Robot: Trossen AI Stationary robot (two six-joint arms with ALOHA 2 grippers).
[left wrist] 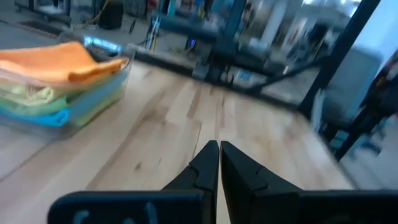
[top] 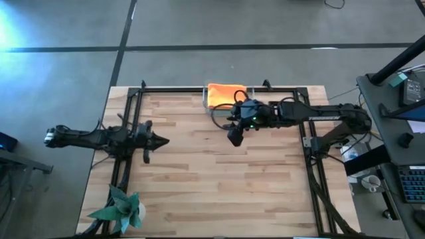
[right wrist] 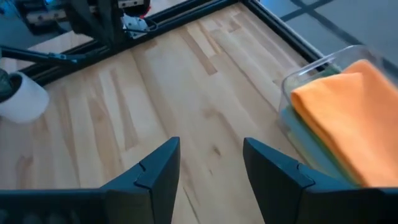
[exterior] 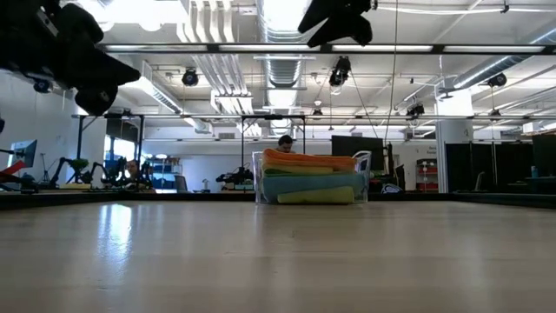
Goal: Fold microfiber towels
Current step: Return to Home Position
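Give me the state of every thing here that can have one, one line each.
orange towel, folded, on top of the stack in the bin.
other towels, folded, stacked under the orange one.
transparent bin, upright at the table's edge, filled with towels.
left claw, shut, empty, over the table's left side.
right claw, open, empty, raised near the bin.
teal ornament, resting on a table corner on the left arm's side.

Brightly lit from ceiling lights (exterior: pixel 282 10) overhead, with pale sheen on the table (exterior: pixel 113 243) toward its left edge and blue-white glare on the floor (top: pixel 16 30) beyond its far left corner.
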